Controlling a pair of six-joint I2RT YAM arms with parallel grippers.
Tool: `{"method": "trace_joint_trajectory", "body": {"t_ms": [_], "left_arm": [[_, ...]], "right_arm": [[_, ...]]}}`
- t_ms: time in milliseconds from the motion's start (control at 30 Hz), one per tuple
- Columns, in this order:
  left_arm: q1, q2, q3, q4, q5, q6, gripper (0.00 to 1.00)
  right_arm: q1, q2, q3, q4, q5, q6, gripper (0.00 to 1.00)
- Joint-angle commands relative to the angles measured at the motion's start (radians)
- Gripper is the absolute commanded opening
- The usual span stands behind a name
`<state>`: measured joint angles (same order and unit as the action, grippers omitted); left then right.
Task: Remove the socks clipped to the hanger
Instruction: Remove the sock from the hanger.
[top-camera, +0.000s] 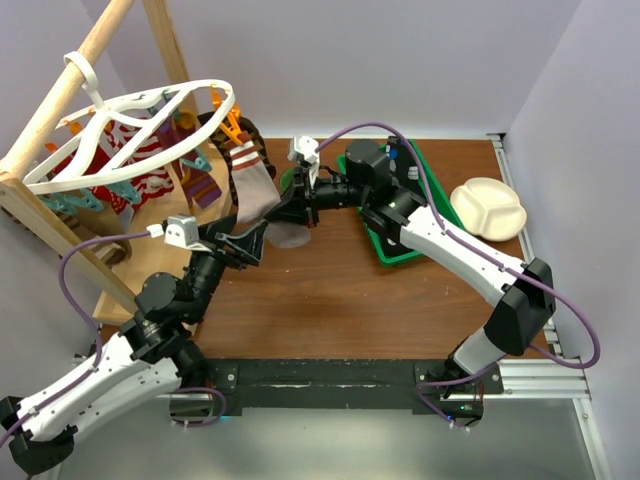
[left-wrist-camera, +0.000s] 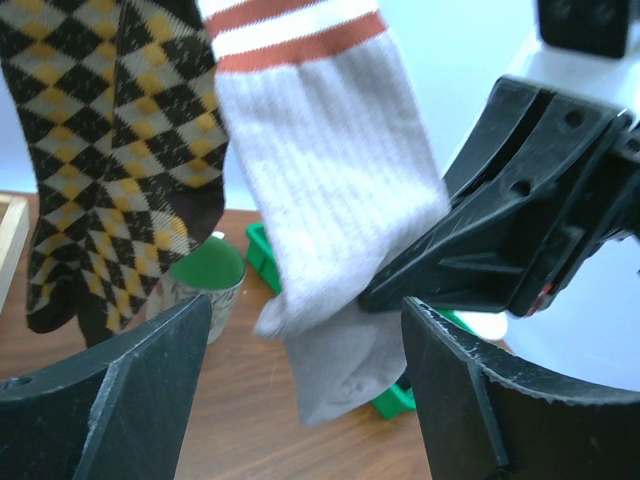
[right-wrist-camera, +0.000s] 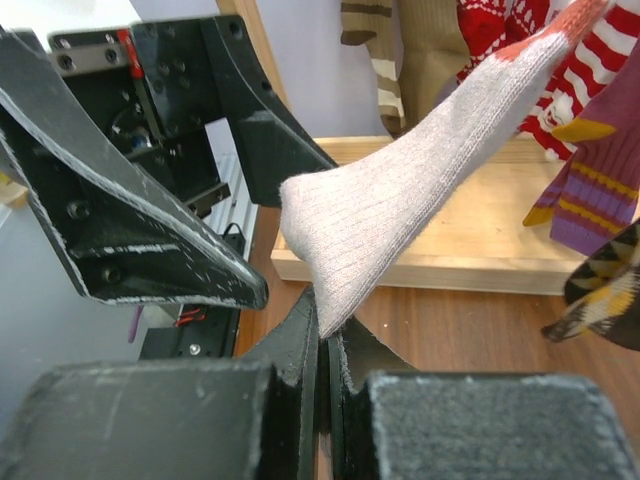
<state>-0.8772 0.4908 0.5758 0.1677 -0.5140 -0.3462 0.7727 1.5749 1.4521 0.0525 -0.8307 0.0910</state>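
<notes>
A ribbed, grey-white sock (top-camera: 258, 193) with rust-red cuff stripes hung below the white plastic oval hanger (top-camera: 130, 105). The right gripper (right-wrist-camera: 322, 345) pinched it partway along. The left gripper (left-wrist-camera: 305, 305) gaped below the hanger too.

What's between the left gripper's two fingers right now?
The grey sock hangs in the gap between the left gripper's open fingers, per the left wrist view; the right gripper pinches it.

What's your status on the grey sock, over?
Right gripper shut on grey sock. Left gripper open, facing it. Sock clipped to hanger. Checkered sock hangs close beside.
</notes>
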Motion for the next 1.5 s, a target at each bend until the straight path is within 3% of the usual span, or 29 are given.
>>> {"method": "trace_joint_trajectory", "body": {"t_ms": [0,333,533,633,700,733,800,833,933,1067,1233,1467], "left_arm": [[0.006,0.018,0.03,0.13,0.015,0.032,0.79],[0.006,0.054,0.033,0.194,0.049,0.035,0.58],[0.006,0.066,0.035,0.207,0.065,0.029,0.36],[0.006,0.066,0.036,0.208,0.065,0.027,0.19],[0.006,0.065,0.036,0.205,0.063,0.026,0.02],[0.006,0.066,0.039,0.204,0.058,0.023,0.0],[0.006,0.061,0.041,0.191,0.052,0.019,0.0],[0.006,0.058,0.041,0.188,0.049,0.018,0.0],[0.006,0.049,0.038,0.181,0.048,0.01,0.0],[0.006,0.048,0.041,0.167,0.051,0.004,0.0],[0.006,0.043,0.041,0.148,0.051,-0.005,0.0],[0.006,0.054,0.044,0.144,0.054,-0.004,0.0]], "right_arm": [[0.014,-0.021,0.024,-0.022,-0.021,-0.028,0.0],[0.023,-0.019,0.027,-0.028,-0.01,-0.033,0.0],[0.028,-0.015,0.031,-0.033,-0.005,-0.034,0.0],[0.031,-0.01,0.034,-0.037,-0.001,-0.036,0.0],[0.031,-0.01,0.036,-0.042,0.01,-0.039,0.0],[0.033,-0.01,0.036,-0.042,0.016,-0.039,0.12],[0.033,-0.015,0.033,-0.046,0.047,-0.045,0.25],[0.033,-0.018,0.033,-0.046,0.059,-0.048,0.39],[0.033,-0.039,0.016,-0.046,0.128,-0.066,0.56],[0.022,-0.073,0.002,-0.074,0.228,-0.131,0.67],[-0.036,-0.085,0.037,-0.062,0.203,-0.134,0.69],[-0.049,0.043,0.27,-0.071,0.13,-0.099,0.69]]}}
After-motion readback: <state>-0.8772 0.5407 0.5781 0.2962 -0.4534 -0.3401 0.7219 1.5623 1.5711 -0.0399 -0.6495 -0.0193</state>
